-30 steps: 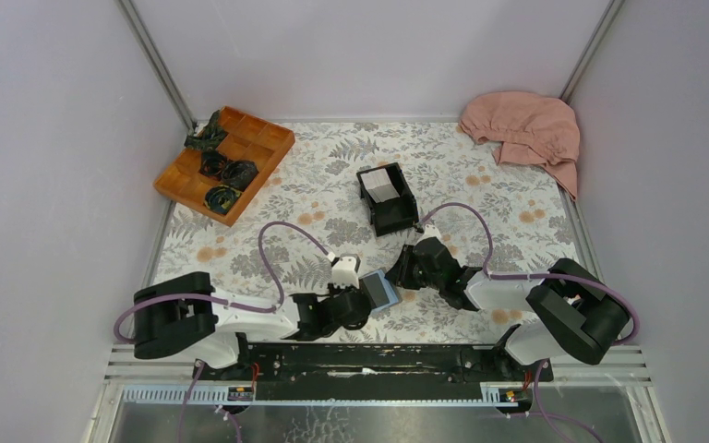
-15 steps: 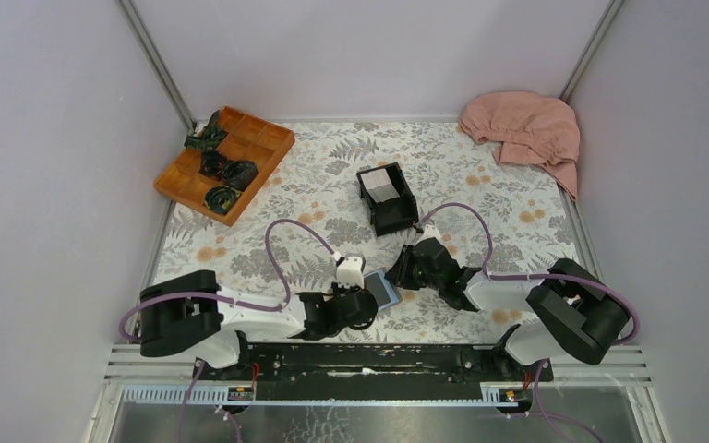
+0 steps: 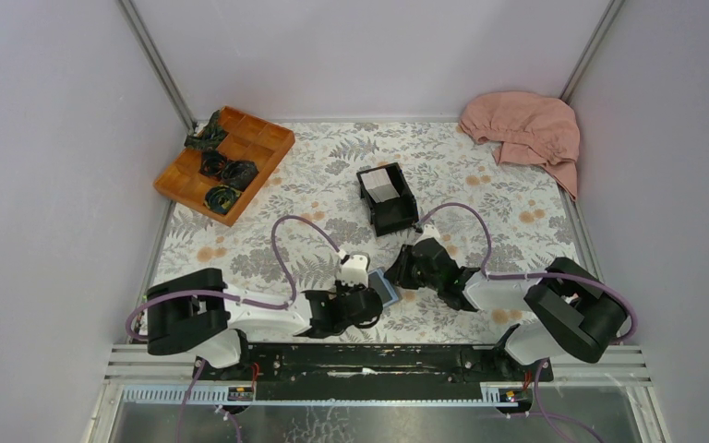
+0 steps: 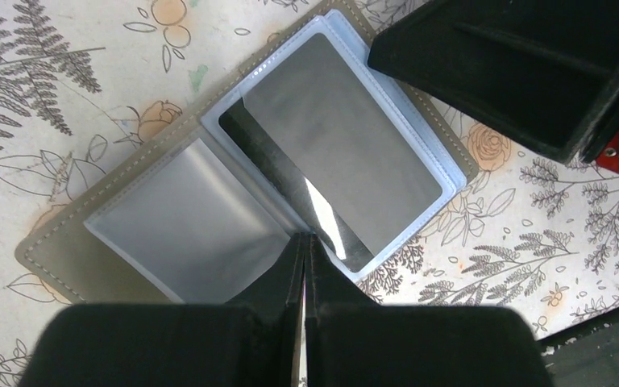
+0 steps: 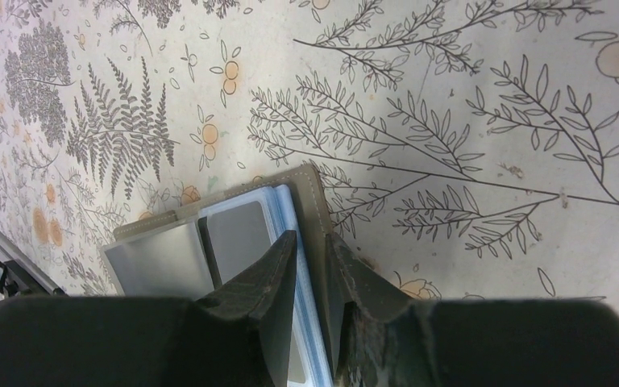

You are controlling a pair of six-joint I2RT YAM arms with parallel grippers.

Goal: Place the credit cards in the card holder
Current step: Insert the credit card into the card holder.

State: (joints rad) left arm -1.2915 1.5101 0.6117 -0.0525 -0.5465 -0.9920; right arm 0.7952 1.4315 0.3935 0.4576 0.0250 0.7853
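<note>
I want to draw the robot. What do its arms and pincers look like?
The left arm and right arm are white with black joints. A purple cable loops over each. The left pincer and right pincer are black, each with two pointed fingers.

robot arms (image 3: 240,318): two
card holder (image 3: 389,289): one
card pile (image 3: 383,187): one
black box (image 3: 395,217): one
orange tray (image 3: 266,138): one
dark bundles (image 3: 238,173): four
pink cloth (image 3: 526,125): one

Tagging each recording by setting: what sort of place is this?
Probably a lab robot test cell: plain lilac enclosure walls, a floral-patterned tabletop, and a black metal mounting rail at its near edge.
</note>
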